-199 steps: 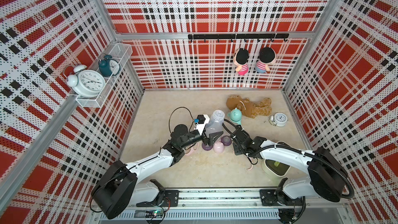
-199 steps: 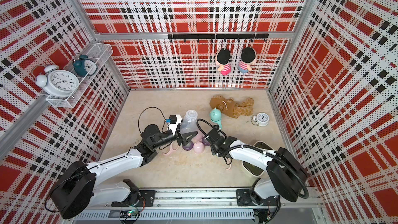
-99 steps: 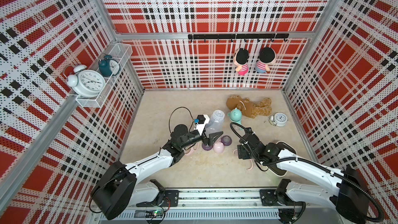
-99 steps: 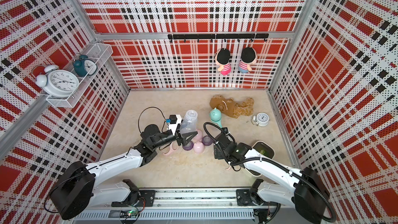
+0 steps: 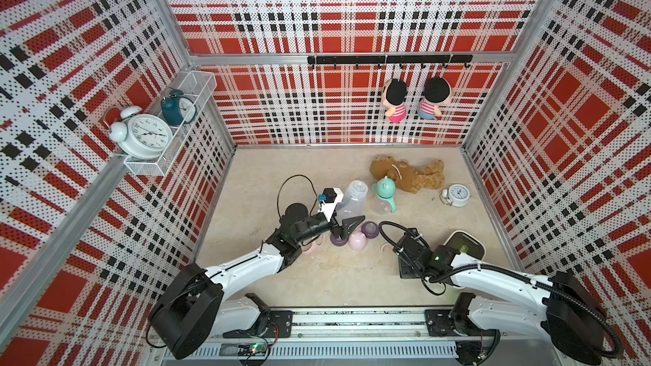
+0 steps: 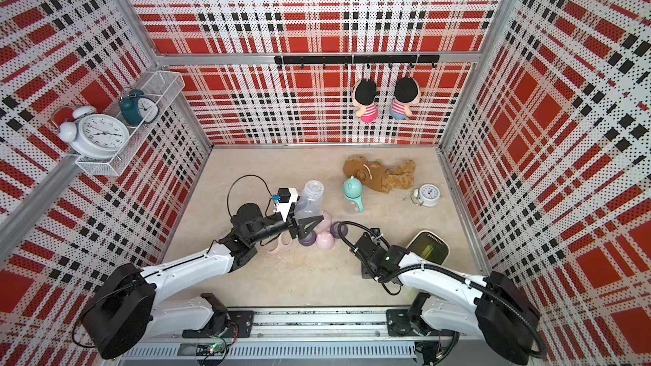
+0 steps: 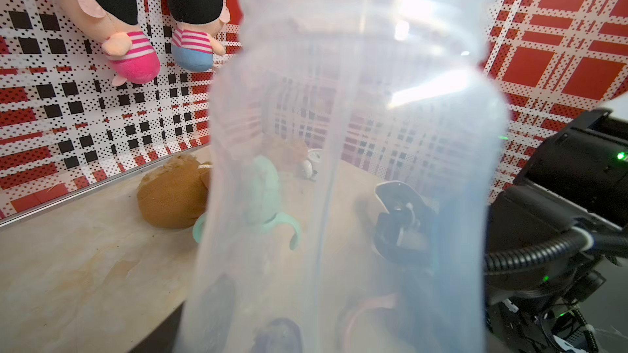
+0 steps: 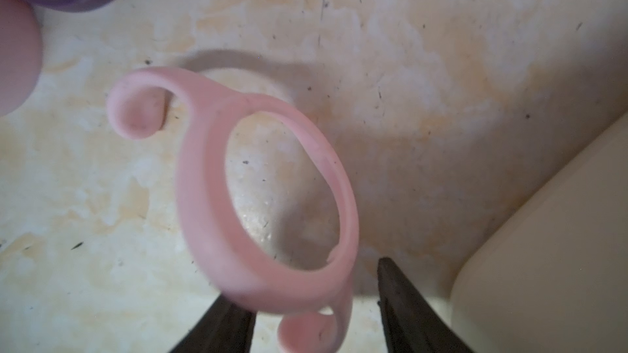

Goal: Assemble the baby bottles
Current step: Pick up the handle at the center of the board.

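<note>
Checking in from the remote desk: the left gripper (image 5: 347, 227) is clenched on the clear bottle (image 5: 352, 198) around mid-counter (image 5: 281, 177). The bottle is upright, with its open neck pointing up. In the left wrist view the bottle (image 7: 356, 164) fills about the middle half of the picture. The right gripper (image 8: 306, 280) sits low, toward the front right, over a pink ring (image 8: 200, 198). Its fingers (image 8: 407, 310) stand apart. One is tucked at the ring's near rim and the other shows a clear gap beside it, so I'd call it released, not gripping. Whether the ring rests fully flat on the counter I can't tell. The loose parts sit just in front of the held bottle: two purple collars (image 5: 370, 228) with a pink cap (image 5: 357, 241) between them, all close together. A second ring (image 5: 311, 246) peeks out from under the left arm. Toward the back edge the mint bottle (image 5: 384, 195) stands upright with cap and teal handles on, just beside the teddy (image 5: 405, 174). A cream tub (image 5: 465, 244) sits by the right edge, near the right arm.
</note>
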Tool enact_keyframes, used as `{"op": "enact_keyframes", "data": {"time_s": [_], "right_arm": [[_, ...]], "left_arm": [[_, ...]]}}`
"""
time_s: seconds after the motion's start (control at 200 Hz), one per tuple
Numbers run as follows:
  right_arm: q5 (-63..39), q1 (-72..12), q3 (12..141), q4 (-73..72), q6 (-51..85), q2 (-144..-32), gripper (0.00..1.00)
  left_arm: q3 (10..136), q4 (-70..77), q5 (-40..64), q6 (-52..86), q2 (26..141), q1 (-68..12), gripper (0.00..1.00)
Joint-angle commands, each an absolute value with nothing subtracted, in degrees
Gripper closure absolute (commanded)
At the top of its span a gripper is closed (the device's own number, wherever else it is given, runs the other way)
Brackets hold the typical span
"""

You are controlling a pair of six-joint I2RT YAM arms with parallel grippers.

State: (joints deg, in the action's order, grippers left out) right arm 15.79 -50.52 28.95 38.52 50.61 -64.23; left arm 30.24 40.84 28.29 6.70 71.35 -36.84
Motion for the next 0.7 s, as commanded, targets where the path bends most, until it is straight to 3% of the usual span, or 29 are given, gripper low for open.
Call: {"op": "enact_keyframes", "data": {"time_s": [0.0,0.696], "right_arm": [[16.16,-51.06,28.07,35.19,53.24,-64.61,0.47],[19.69,-51.15,29.61,35.07,55.05,-68.16,0.88]], "left_arm": [[31.53,41.3,28.72,5.54,71.02,-37.24,0.91],[30.89,41.22,28.17,5.32,70.42,-37.18,0.91]]}}
